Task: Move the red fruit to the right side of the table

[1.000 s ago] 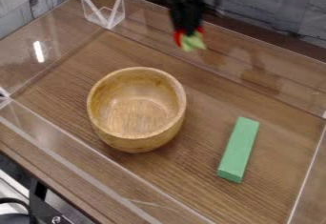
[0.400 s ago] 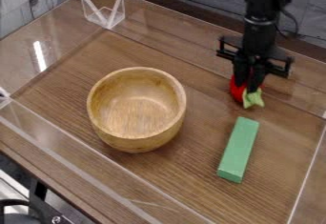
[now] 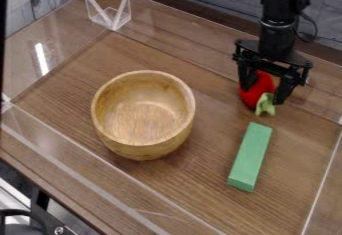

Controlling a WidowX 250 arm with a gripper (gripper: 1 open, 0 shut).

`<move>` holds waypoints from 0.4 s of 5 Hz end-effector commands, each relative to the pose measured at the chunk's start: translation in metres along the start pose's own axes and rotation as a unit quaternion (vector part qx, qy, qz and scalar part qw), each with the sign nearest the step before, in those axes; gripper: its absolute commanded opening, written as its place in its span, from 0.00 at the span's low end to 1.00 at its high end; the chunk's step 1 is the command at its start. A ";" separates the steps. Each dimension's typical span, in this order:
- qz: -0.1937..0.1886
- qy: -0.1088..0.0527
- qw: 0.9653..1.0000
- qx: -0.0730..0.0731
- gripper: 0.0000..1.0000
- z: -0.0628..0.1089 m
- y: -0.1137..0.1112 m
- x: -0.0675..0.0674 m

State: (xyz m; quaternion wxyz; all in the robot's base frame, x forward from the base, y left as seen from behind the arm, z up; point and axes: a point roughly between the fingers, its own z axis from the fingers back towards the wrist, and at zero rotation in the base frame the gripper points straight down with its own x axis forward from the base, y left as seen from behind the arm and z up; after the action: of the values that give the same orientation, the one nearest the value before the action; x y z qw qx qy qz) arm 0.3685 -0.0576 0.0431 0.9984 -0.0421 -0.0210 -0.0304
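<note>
The red fruit (image 3: pixel 258 97), small and bright red with a light green leafy cap, lies on the brown wood-grain table (image 3: pixel 160 184) near its right side. My gripper (image 3: pixel 266 87) points straight down over it, black fingers spread apart on either side of the fruit. The jaws stand open and the fruit rests on the tabletop between them, its green cap poking out toward the front right.
A wooden bowl (image 3: pixel 143 112) sits at the middle left. A long green rectangular block (image 3: pixel 250 156) lies just in front of the fruit. Low clear plastic walls (image 3: pixel 327 189) edge the table, with a clear stand (image 3: pixel 107 11) at the back left.
The gripper carried the red fruit from the back middle to the right and down to the tabletop. Its fingers have since spread apart, letting go of the fruit.
</note>
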 end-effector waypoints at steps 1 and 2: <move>0.026 -0.035 0.999 0.000 0.00 0.023 0.011 0.006; 0.026 -0.041 0.999 -0.005 0.00 0.034 0.017 0.006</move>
State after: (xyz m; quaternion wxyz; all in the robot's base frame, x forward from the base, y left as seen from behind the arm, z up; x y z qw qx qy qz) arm 0.3665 -0.0407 0.0452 0.9988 -0.0462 -0.0156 -0.0020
